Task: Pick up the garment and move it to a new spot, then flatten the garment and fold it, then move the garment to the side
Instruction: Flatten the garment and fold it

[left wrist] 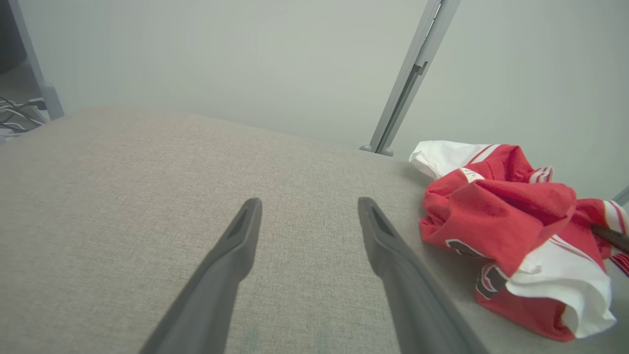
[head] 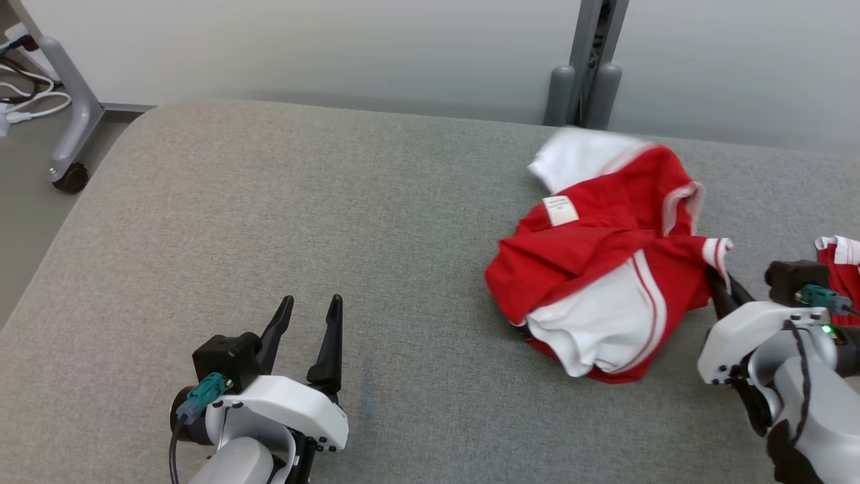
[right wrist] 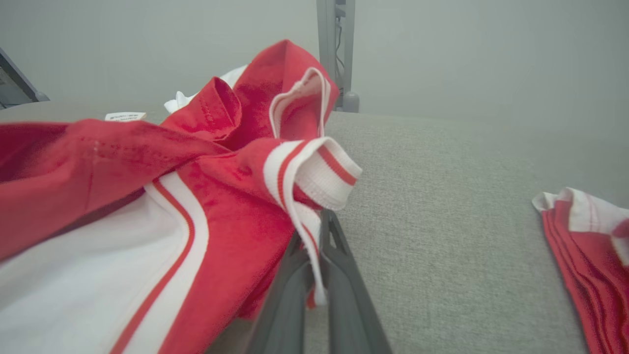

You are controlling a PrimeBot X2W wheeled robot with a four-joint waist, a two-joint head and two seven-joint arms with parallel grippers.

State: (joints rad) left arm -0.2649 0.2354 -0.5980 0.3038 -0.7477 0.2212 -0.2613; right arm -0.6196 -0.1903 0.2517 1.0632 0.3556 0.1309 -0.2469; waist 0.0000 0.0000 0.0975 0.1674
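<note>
**foldwatch:** So where's the garment (head: 598, 269) sitting?

**gripnerd:** It's on the right half of the grey fabric surface (head: 269, 202), toward the far edge, bunched in a crumpled heap. It's red with white panels and red-white stripes, and a white label (head: 560, 210) faces up near the top of the pile. In the left wrist view the garment (left wrist: 496, 206) is a lumpy mound off to the right, with some dark print low on its front (too folded to read).

**foldwatch:** Anything got hold of it?

**gripnerd:** Yep. The right gripper (head: 722, 289) is at the pile's right edge, clamped on the striped ribbed cuff. The right wrist view is pretty clear: the right gripper (right wrist: 319, 236) has its two dark fingers pressed together with a strip of white ribbing pinched between them, and the cuff flops over their tips. The rest of the garment (right wrist: 123, 196) spreads to that view's left.

**foldwatch:** And the left side?

**gripnerd:** The left gripper (head: 312, 302) is at the near left, well apart from the garment. Its fingers are spread with nothing between them, just bare grey fabric beyond the left gripper (left wrist: 309, 202). A second red-and-white piece (head: 840, 262) lies at the far right, apart from the heap and partly hidden behind the right wrist. A grey post (head: 591, 67) stands behind the surface, and a wheeled leg (head: 70, 134) is on the floor at the far left.
</note>
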